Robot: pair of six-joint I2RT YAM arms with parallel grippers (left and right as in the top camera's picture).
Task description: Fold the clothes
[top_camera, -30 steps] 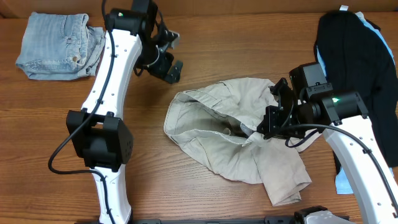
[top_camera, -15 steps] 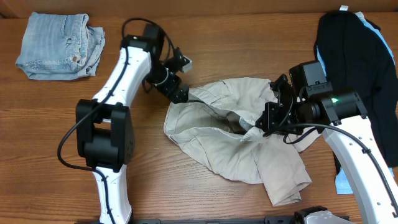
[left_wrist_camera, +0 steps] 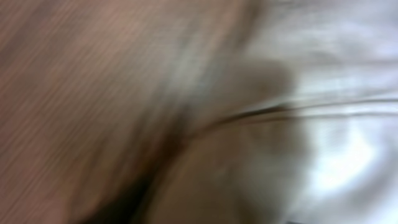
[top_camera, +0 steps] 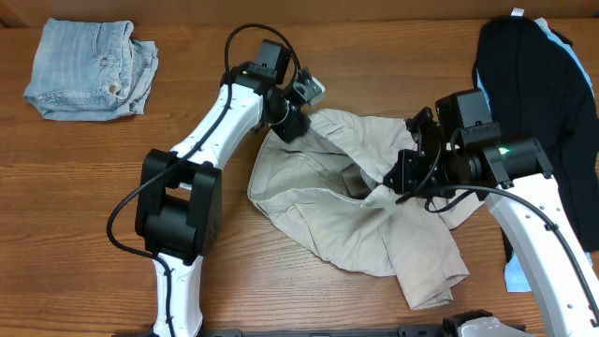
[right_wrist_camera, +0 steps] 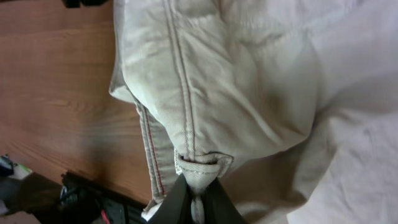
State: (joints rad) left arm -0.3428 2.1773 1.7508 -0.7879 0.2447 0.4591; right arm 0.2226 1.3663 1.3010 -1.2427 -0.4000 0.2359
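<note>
Right gripper (top_camera: 395, 180) is pinched tight on the khaki shorts (top_camera: 374, 234). In the right wrist view, the right gripper (right_wrist_camera: 197, 194) has both dark fingers clamped on a belt loop at the waistband of the shorts (right_wrist_camera: 249, 93), with cloth bunched above it. Left gripper (top_camera: 290, 129) sits at the far-left edge of the shorts, touching or just over the cloth. It is about half open and closing; cannot tell whether it has any fabric. The left wrist view is a motion blur, with pale cloth (left_wrist_camera: 348, 124) on the right and brown wood on the left.

Edges and room: the shorts lie rumpled mid-table (top_camera: 393, 47) between the two arms, one leg trailing toward the near edge. There is bare wood left of the shorts, behind them and along the near-left side. It is tight on the right, where the black garment (top_camera: 533, 84) and the light-blue garment (top_camera: 517, 271) lie under and beside the right arm. Folded denim shorts (top_camera: 89, 65) sit in the far-left corner, well apart.

Labels: a thin red stitch line runs inside the waistband in the right wrist view. Any print is too small to read.
</note>
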